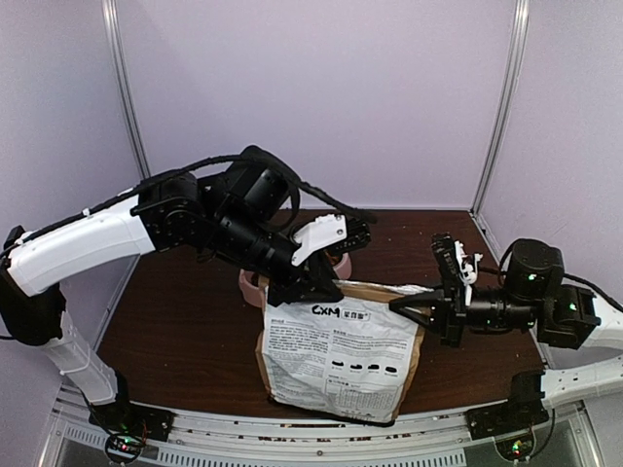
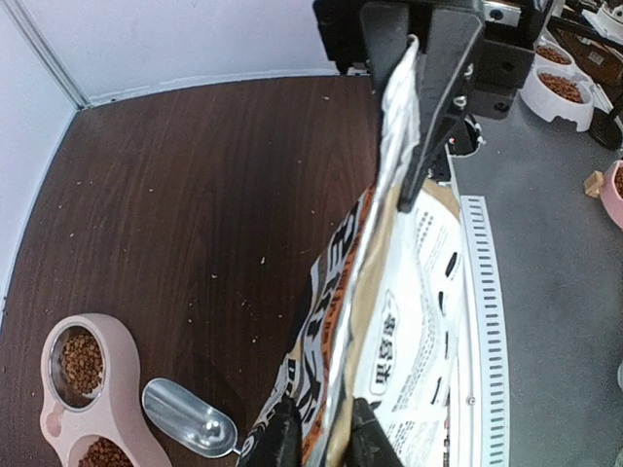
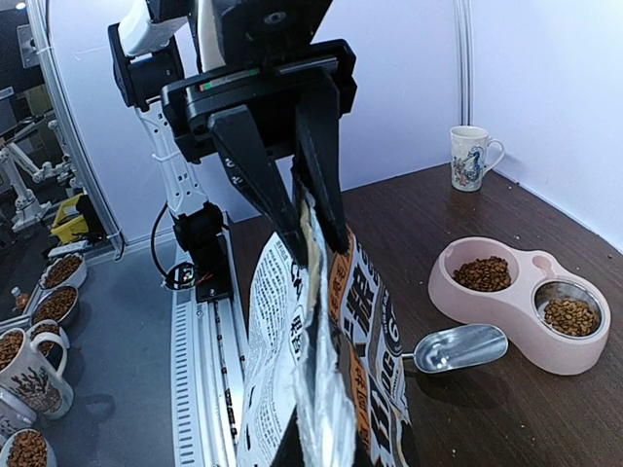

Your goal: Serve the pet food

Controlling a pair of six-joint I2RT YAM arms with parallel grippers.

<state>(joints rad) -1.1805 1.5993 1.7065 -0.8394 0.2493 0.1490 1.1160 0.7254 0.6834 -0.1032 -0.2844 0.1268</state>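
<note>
A tan paper bag [image 1: 336, 350] with a white printed label stands upright near the table's front edge. My left gripper [image 1: 316, 285] is shut on its top left corner; in the left wrist view its fingers [image 2: 282, 440] press both sides of the bag [image 2: 409, 321]. My right gripper [image 1: 399, 305] is shut on the top right end, pinching the foil lip. The pet food [image 2: 83, 358], reddish-brown kibble, fills both cups of the pink double bowl [image 2: 117, 389], and in the right wrist view the pet food [image 3: 482, 273] shows beyond the bag [image 3: 273, 341].
A metal scoop [image 3: 458, 347] lies empty on the table between bag and bowl [image 3: 521, 302]. A printed mug [image 3: 472, 156] stands by the back wall. Past the slotted front rail [image 2: 482, 321], off the table, sit more bowls of kibble [image 2: 560, 88].
</note>
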